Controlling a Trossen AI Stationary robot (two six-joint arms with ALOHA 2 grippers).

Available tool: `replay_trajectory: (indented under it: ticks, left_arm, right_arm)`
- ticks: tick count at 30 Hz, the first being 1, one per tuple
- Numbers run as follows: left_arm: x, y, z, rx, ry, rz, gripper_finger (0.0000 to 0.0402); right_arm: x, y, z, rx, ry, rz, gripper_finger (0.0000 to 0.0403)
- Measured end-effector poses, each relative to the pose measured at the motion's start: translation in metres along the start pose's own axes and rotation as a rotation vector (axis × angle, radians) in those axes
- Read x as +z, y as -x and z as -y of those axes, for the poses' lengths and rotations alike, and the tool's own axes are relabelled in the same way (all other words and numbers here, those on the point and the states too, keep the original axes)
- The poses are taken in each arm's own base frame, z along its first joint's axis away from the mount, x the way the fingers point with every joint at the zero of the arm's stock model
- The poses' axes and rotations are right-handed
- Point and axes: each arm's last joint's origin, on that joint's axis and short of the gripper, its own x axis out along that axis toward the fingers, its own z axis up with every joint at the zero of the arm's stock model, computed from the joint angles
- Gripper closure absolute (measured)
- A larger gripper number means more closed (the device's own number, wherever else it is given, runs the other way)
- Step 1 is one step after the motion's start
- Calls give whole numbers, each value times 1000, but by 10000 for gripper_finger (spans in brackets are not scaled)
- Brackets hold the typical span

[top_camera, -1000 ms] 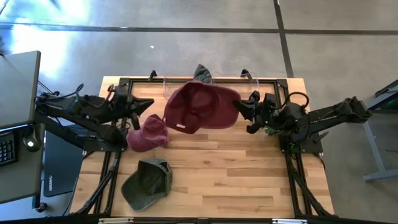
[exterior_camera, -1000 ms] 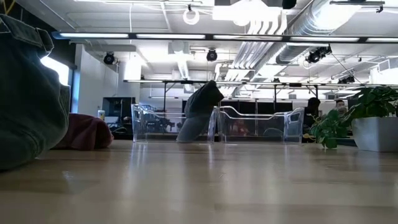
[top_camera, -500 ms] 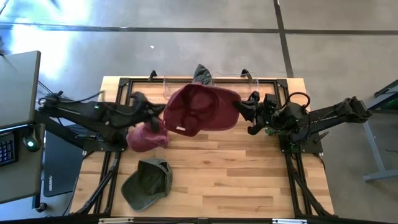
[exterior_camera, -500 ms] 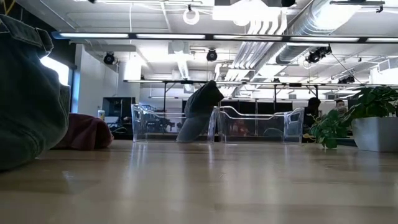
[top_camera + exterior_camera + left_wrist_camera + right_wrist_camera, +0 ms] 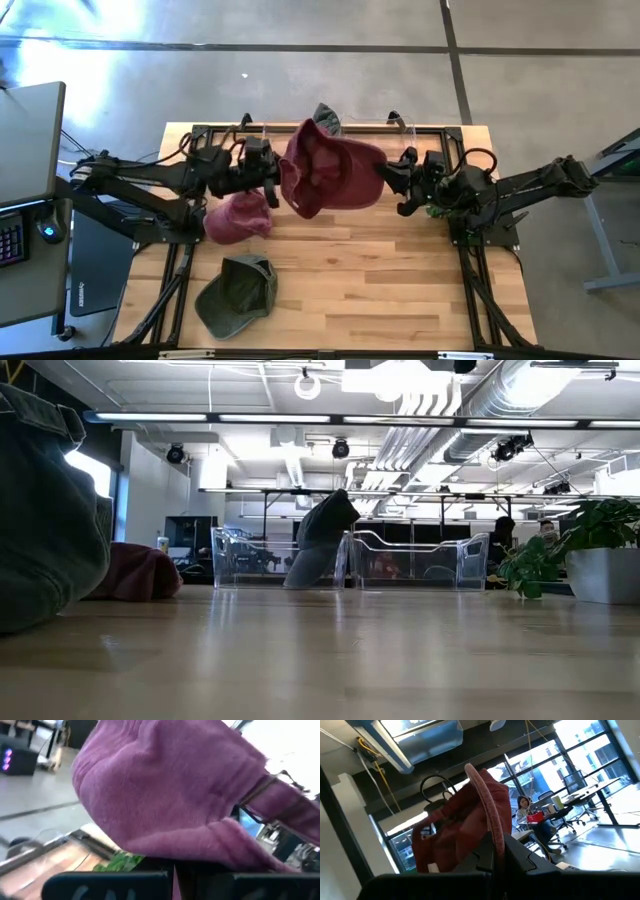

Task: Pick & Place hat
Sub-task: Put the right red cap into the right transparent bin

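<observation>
A maroon hat hangs in the air above the table's far middle, between both grippers. My right gripper is at the hat's right side and is shut on its brim. My left gripper is at the hat's left side, and its wrist view is filled by the hat's crown. A second maroon hat lies on the table under the left arm. A green hat lies near the left near corner. The low view shows neither gripper. My left gripper is shut at the hat's left side, where a fold of the crown comes down onto the fingers and hides their tips. It comes level from the table's left. Which part it holds I cannot tell. The hat is clear of the table. My right gripper pinches the brim's edge between its two fingers, coming level from the table's right. The brim stands on edge in the hold, and the crown hangs beyond it, lifted clear of the table.
A clear bin stands along the far edge, with a dark grey hat at its middle wall. A potted plant stands to the right. Bare wood lies in the middle and near right.
My left gripper has swung from beside the second maroon hat toward the table's right, up to the held hat's left side. The held hat's left part has been pushed in, so the hat looks narrower. My right gripper has kept still.
</observation>
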Motion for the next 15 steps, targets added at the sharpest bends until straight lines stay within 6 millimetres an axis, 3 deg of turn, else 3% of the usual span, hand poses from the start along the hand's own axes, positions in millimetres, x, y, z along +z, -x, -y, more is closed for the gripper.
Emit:
replay_trajectory:
  ticks: [4, 9, 11, 15]
  left_arm:
    - [2, 9, -9, 124, -20, -194, 401]
    - [39, 65, -15, 508, -121, -504, 401]
    - [54, 80, -15, 622, -128, -542, 401]
    - [82, 83, -1, 498, -95, -477, 401]
  right_arm:
    - [0, 0, 2, -56, 5, 10, 391]
    - [-3, 0, 6, -158, 29, 9, 396]
    - [-4, 1, 7, -190, 37, 5, 395]
    - [-5, 1, 8, -203, 43, 2, 394]
